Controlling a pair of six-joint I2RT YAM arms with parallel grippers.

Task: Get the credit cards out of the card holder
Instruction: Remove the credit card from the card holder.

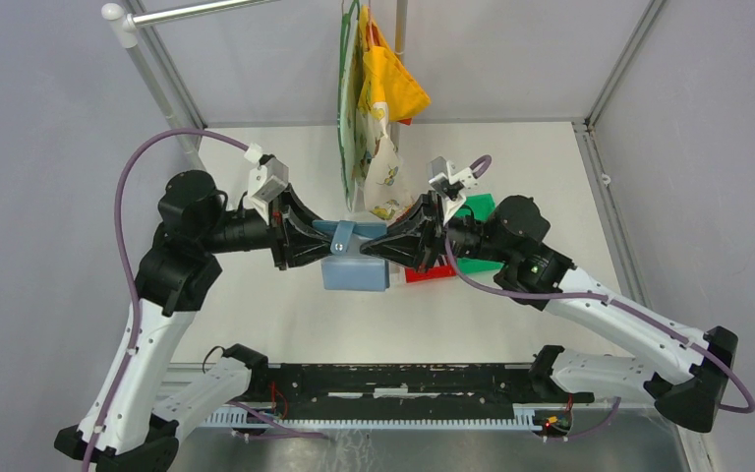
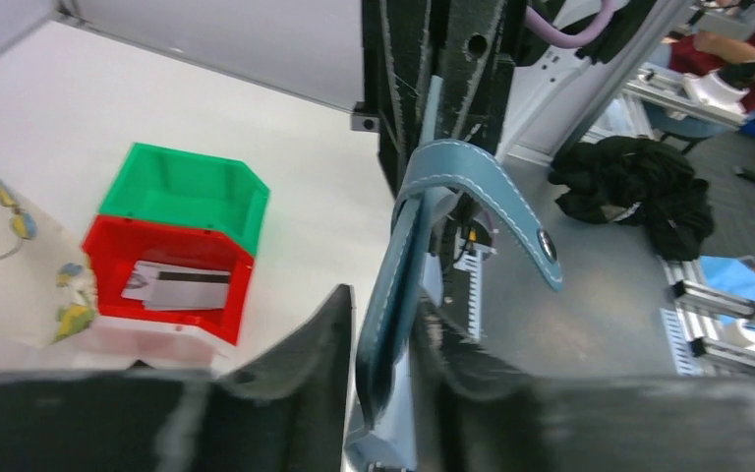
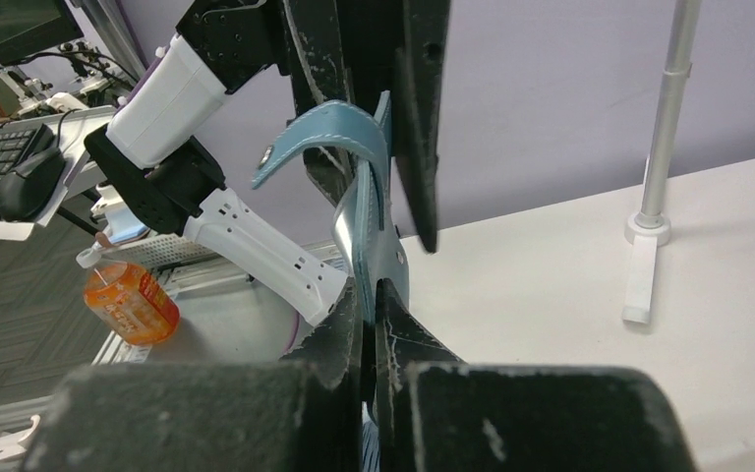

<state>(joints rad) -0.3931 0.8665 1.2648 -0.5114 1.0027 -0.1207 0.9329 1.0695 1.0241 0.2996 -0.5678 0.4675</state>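
Right fingers (image 3: 339, 329) pinch card holder (image 1: 354, 273) edge; left fingers (image 2: 305, 364) straddle opposite edge, grip unclear

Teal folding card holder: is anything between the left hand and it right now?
Nothing visible stands between them. The soft teal-blue folding card holder hangs between the fingers of the left hand, though whether they pinch it is unclear. The right hand is clamped on its opposite edge.

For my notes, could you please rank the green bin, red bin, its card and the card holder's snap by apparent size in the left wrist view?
1. green bin and red bin: look alike, unranked.
2. credit card.
3. snap of the card holder, smallest despite being nearest.
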